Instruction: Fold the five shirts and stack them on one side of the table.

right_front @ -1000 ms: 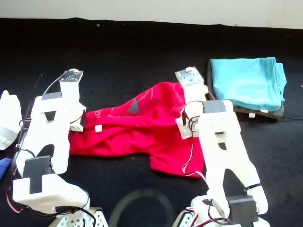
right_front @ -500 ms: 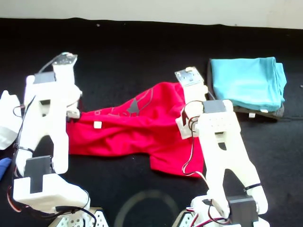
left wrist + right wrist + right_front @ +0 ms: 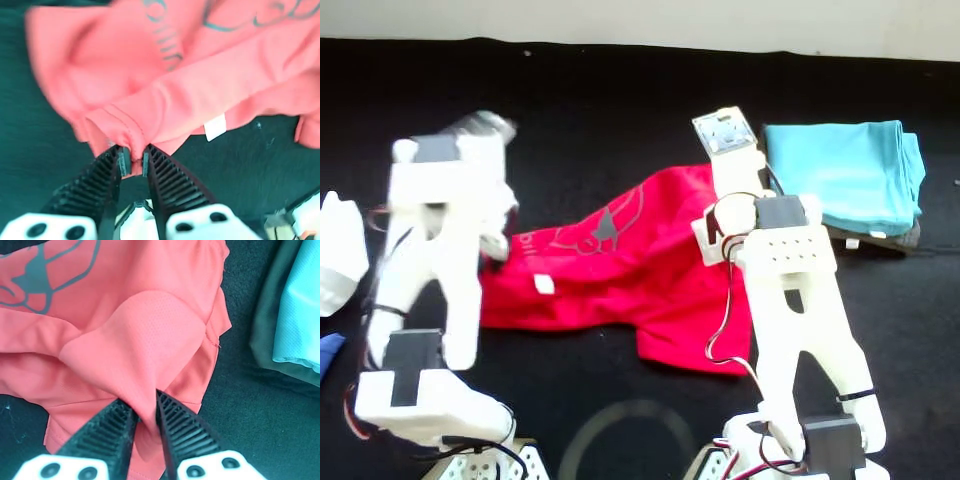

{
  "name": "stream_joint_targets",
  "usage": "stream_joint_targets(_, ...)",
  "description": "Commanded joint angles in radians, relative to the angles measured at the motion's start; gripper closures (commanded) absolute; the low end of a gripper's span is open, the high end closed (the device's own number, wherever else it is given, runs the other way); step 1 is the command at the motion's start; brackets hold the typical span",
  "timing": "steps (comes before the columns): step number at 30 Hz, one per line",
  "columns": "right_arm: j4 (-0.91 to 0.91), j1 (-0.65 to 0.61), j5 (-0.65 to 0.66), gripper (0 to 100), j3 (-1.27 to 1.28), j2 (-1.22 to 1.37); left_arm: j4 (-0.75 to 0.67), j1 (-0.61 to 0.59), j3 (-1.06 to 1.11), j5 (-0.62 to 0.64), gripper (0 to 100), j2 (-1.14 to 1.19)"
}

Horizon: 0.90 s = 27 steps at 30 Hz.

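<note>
From above, the red shirt (image 3: 620, 270) lies crumpled on the black bench (image 3: 620, 100) between the arms, near the folded turquoise shirt (image 3: 845, 180), so its two held ends should be drawn apart evenly to flatten it. In the left wrist view the left jaws are clamped on a hem fold near their tips, a bite that may slip under a hard tug. In the right wrist view the right jaws pinch a raised peak of cloth, best steered clear of the turquoise shirt.
</note>
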Motion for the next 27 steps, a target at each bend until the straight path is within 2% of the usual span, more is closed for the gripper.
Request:
stream_joint_targets(1,0.001,-0.001,-0.005,99.3,-0.013,-0.036,-0.109,0.047,0.105,0.003,99,-0.018)
stream_joint_targets(3,0.004,-0.001,-0.003,99.3,-0.013,-0.036,-0.129,0.048,0.117,0.003,96,-0.016)
stream_joint_targets(7,0.004,-0.001,-0.003,99.3,-0.013,-0.036,-0.127,0.027,0.116,-0.002,85,-0.018)
stream_joint_targets(17,0.001,-0.001,-0.003,99.3,-0.015,-0.036,-0.129,-0.070,0.015,-0.003,86,-0.007)
stream_joint_targets(21,0.004,-0.001,-0.003,99.3,-0.015,-0.036,-0.153,-0.054,0.076,-0.003,86,-0.005)
stream_joint_targets(27,0.005,-0.001,-0.003,99.3,-0.015,-0.036,-0.287,-0.050,0.202,-0.003,86,-0.005)
